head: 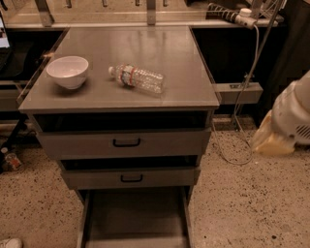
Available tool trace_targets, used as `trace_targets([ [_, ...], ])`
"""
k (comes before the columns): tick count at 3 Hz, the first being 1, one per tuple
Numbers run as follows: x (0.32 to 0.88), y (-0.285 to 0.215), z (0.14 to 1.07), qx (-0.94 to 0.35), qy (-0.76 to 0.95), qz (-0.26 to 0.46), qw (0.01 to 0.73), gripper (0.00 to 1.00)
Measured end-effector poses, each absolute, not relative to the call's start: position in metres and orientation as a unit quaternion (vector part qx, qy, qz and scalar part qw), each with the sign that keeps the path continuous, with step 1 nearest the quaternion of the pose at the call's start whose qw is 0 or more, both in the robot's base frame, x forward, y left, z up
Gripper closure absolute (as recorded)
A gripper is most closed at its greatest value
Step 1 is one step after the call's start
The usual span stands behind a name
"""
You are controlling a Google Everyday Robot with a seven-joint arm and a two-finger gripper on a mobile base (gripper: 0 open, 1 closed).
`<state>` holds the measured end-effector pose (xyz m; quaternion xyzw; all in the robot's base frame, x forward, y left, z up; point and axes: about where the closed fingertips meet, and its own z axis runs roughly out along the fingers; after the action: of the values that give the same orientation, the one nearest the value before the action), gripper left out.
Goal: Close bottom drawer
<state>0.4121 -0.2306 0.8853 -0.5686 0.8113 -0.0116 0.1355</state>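
The bottom drawer (135,218) of the grey cabinet is pulled far out toward me. Its long empty tray runs off the bottom edge of the view, so its front panel and handle are out of view. Above it are the mid-sized drawer (131,178) and the widest top drawer (126,143), each with a black loop handle and each slightly ajar. Only a white and cream part of my arm (290,118) shows at the right edge, beside the cabinet and apart from it. That part is my gripper.
A white bowl (68,71) and a clear plastic bottle (138,79) lying on its side rest on the cabinet top (164,48). A power strip (227,13) and its cable (242,97) hang at the back right. Speckled floor surrounds the cabinet.
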Motion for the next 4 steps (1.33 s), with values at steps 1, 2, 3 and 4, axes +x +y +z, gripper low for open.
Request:
trace_targets([
  [1, 0.370, -0.236, 0.804, -0.559, 0.825, 0.033, 0.071, 1.00],
  [2, 0.370, -0.236, 0.804, -0.559, 0.825, 0.033, 0.071, 1.00],
  [3, 0.357, -0.237, 0.763, -0.544, 0.836, 0.060, 0.050, 1.00],
  [4, 0.330, -0.238, 0.690, -0.515, 0.851, 0.096, 0.013, 1.00],
])
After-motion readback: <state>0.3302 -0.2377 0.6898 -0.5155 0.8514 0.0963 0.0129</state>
